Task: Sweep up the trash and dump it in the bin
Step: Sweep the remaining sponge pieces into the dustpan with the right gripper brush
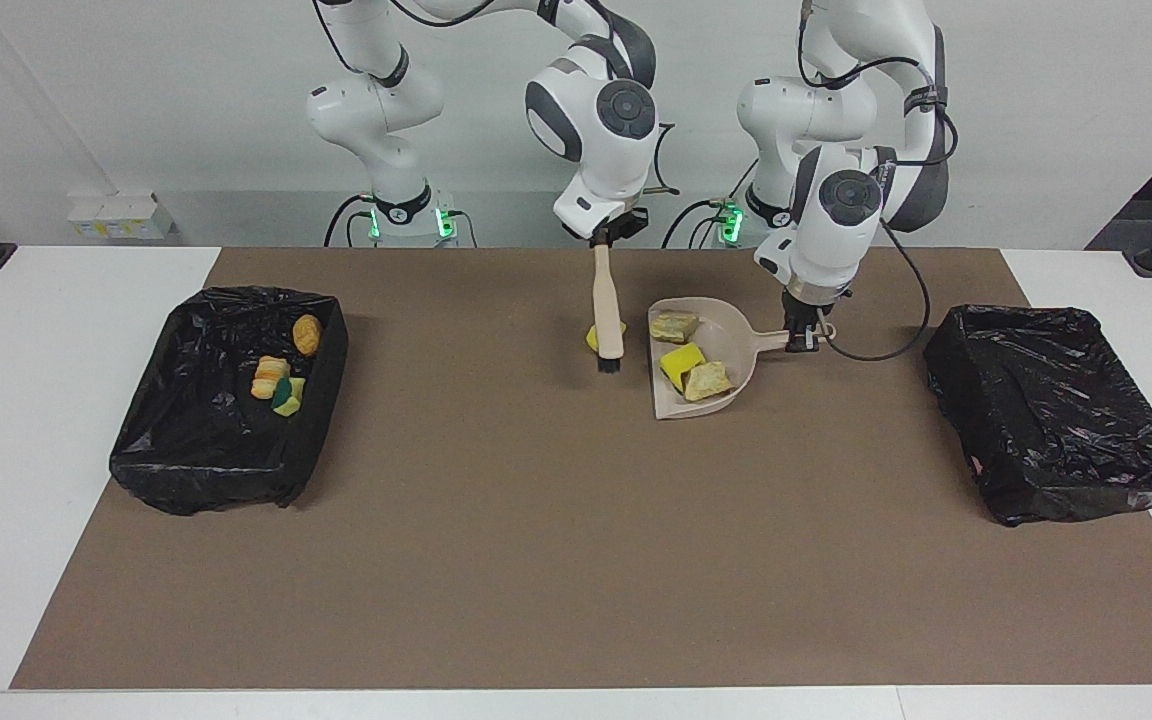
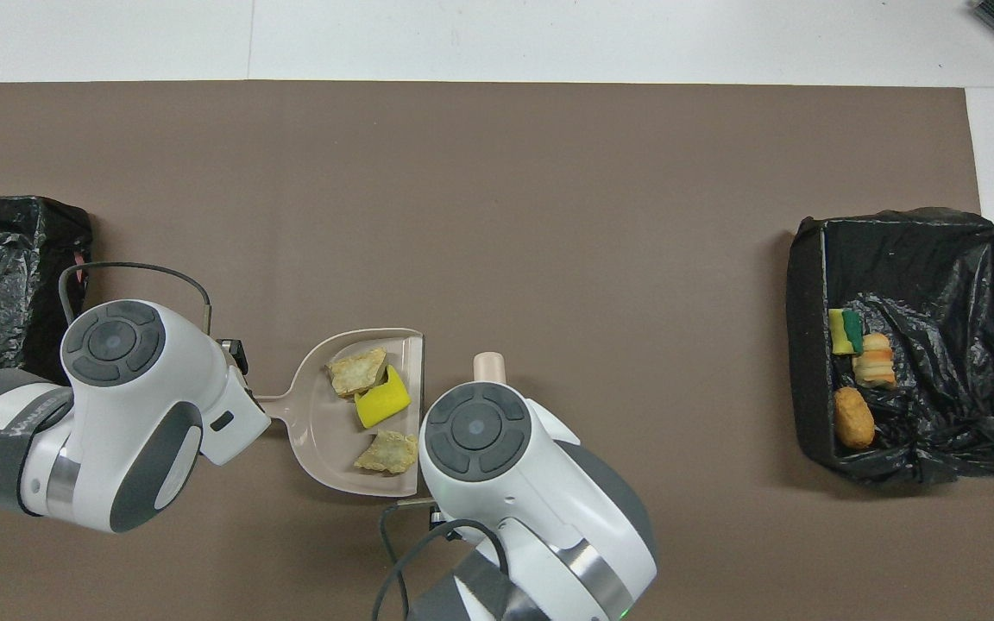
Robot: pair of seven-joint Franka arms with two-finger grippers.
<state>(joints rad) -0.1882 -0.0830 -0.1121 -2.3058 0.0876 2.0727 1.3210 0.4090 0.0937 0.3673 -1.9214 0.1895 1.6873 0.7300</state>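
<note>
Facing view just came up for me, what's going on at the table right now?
The left end effector is shut on the dustpan by its handle; three scraps lie in the pan. The right end effector is shut on the brush, which hangs bristles down beside the pan's mouth. One yellow scrap lies on the mat, partly hidden by the brush. The bin at the right arm's end already holds three scraps.
</note>
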